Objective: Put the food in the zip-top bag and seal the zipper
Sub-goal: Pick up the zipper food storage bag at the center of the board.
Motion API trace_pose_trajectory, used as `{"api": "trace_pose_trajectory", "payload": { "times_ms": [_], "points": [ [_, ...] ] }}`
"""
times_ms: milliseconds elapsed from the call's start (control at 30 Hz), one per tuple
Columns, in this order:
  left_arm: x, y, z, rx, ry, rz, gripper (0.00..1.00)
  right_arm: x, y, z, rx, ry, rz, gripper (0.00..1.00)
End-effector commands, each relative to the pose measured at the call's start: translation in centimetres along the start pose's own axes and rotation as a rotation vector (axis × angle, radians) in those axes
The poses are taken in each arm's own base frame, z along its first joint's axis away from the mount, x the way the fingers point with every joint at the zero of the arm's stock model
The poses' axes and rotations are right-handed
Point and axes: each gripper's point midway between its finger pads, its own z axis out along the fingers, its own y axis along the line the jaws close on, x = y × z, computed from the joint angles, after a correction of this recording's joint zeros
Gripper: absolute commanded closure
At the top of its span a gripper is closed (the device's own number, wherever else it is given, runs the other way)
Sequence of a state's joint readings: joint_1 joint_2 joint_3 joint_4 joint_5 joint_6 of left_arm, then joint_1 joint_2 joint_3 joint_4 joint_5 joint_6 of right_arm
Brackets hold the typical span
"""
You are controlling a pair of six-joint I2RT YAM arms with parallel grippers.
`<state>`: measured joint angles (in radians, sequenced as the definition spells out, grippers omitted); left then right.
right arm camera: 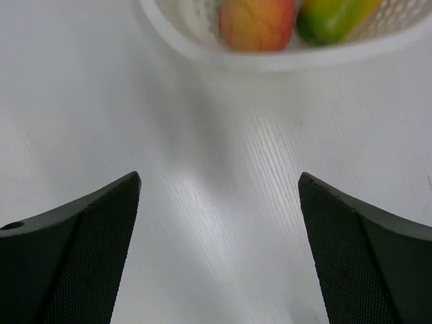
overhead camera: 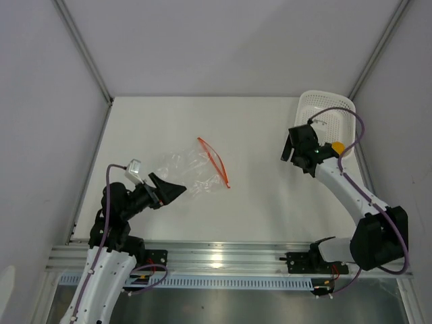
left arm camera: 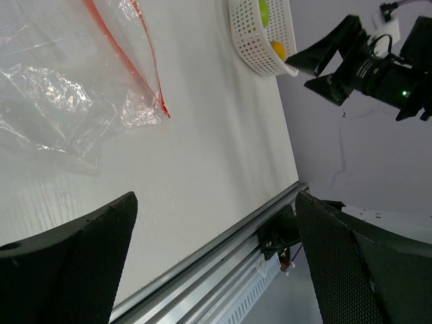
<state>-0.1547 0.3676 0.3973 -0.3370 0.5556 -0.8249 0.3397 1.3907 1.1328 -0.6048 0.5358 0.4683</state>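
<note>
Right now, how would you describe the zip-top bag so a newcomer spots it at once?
Start at the white table, seen from above. Left of its centre lies a clear, crinkly plastic bag. Unlike the white perforated basket in the far right corner, it is see-through, with a thin red-orange strip along one edge.

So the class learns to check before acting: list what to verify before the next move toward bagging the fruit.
1. Left tool open and empty: ok.
2. Right tool open and empty: ok.
3. Food in the basket, just ahead of the right tool: ok.
4. All three pieces in the basket: cannot tell.
5. Zip-top bag lying free, in front of the left tool: ok.
6. Zipper strips appear parted, mouth unsealed: ok.
</note>
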Motion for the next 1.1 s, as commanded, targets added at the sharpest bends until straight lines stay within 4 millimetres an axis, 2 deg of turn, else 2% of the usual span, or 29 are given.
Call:
{"api": "trace_pose_trajectory", "payload": {
  "times_ms": [0,100,233,267,300,367,400,433,467,533,600,667,767,800,867,967,1000,1067],
  "points": [
    [0.6,-0.6,-1.0,0.011,0.013,0.005,0.00,2.4,-0.2,-2.3,-0.098,0.037,0.099,0.01],
    [2.0,-0.2,-1.2,0.020,0.061,-0.032,0.01,3.3,0.7,-4.4,-0.244,0.039,0.121,0.01],
    [2.4,-0.5,-1.5,0.026,0.071,-0.023,0.00,4.4,1.1,-5.9,-0.370,0.062,0.131,0.01],
    [2.5,-0.5,-1.6,0.025,0.074,-0.020,0.00,4.8,2.6,-6.7,-0.475,0.093,0.125,0.00],
    [2.7,-0.4,-1.6,0.021,0.080,-0.020,0.01,5.2,2.9,-6.9,-0.512,0.104,0.110,0.00],
    [2.7,-0.3,-1.6,0.010,0.083,-0.018,0.01,7.4,4.7,-7.3,-0.634,0.194,0.087,0.01],
    [2.7,-0.2,-1.6,0.004,0.084,-0.021,0.00,7.2,5.9,-7.3,-0.699,0.184,0.081,0.01],
    [2.7,-0.3,-1.6,0.005,0.086,-0.014,0.00,8.8,6.6,-6.7,-0.729,0.243,0.074,0.01],
    [2.8,-0.3,-1.5,0.005,0.095,-0.011,0.02,8.4,7.9,-6.6,-0.793,0.226,0.077,0.01],
    [2.6,-0.6,-1.6,0.000,0.100,0.004,0.04,9.4,9.7,-7.0,-0.890,0.274,0.068,0.01],
    [2.4,-1.1,-1.7,0.005,0.108,0.019,0.05,10.1,11.6,-5.9,-0.927,0.298,0.046,0.03],
    [2.5,-1.2,-1.7,0.009,0.124,0.025,0.07,10.4,13.6,-5.0,-0.961,0.306,0.007,0.05],
    [2.7,-1.6,-2.0,0.012,0.140,0.019,0.07,10.9,15.6,-4.1,-0.984,0.326,-0.022,0.08],
    [2.7,-1.6,-2.0,0.012,0.144,0.019,0.07,10.9,17.0,-3.2,-0.997,0.326,-0.031,0.09],
    [2.9,-1.7,-2.0,0.018,0.147,0.012,0.07,11.1,19.4,-2.8,-1.057,0.354,-0.041,0.14],
    [3.0,-1.6,-1.9,0.021,0.146,-0.009,0.07,11.4,21.7,-2.8,-1.102,0.362,-0.070,0.18],
    [3.0,-1.6,-1.8,0.023,0.149,-0.015,0.07,12.5,22.6,-2.4,-1.096,0.380,-0.087,0.18],
    [3.0,-1.6,-1.7,0.028,0.145,-0.020,0.07,11.9,23.9,-2.1,-1.103,0.355,-0.078,0.18]
  ]
}}
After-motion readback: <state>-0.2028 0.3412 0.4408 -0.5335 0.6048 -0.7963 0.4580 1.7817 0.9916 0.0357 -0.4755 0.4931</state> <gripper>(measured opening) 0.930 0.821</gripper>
